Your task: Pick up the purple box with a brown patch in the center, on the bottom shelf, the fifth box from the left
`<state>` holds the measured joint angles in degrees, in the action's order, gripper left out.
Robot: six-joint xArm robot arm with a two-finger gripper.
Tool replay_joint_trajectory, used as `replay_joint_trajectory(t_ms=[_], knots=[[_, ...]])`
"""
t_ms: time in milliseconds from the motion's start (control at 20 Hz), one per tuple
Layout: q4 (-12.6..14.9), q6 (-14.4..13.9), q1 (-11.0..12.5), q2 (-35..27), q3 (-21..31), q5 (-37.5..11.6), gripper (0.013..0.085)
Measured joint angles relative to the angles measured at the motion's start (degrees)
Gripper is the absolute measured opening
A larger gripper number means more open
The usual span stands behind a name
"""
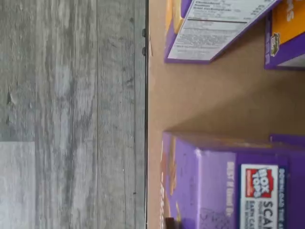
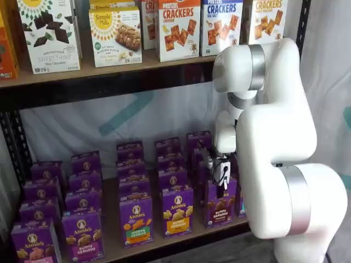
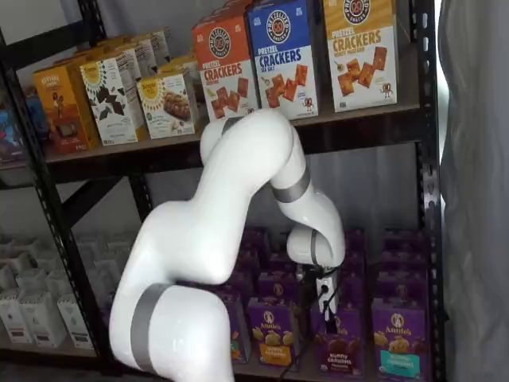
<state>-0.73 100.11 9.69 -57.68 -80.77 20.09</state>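
Note:
The purple box [image 2: 220,203] stands in the front row of the bottom shelf [image 2: 112,245], with brown bunny cookies across its middle. It also shows in a shelf view [image 3: 337,343]. My gripper [image 2: 220,181] hangs just above and in front of its top. In a shelf view my gripper [image 3: 324,301] sits right over the box. Its black fingers show close together and no gap can be made out. It holds nothing that I can see. The wrist view is turned on its side and shows purple carton tops [image 1: 228,181] on the board [image 1: 214,95]; which one is the task's box is unclear.
Other purple cartons stand in rows beside and behind it: one with a yellow strip [image 2: 176,211], one with a green strip [image 2: 135,220], one with a teal strip [image 3: 398,341]. Cracker boxes [image 2: 179,27] fill the upper shelf. The grey wood floor [image 1: 71,114] lies beyond the board's front edge.

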Motion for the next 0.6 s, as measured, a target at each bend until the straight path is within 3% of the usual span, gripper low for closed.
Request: replay_joint_trajectory(t_ms=[150, 450, 600], knots=[[0.65, -0.54, 0.06, 0.26, 0.21, 0.26, 0.029], [0.93, -0.72, 0.13, 0.92, 1.04, -0.15, 0.029], [3.41, -2.97, 0.18, 1.71, 2.15, -0.69, 0.029]])
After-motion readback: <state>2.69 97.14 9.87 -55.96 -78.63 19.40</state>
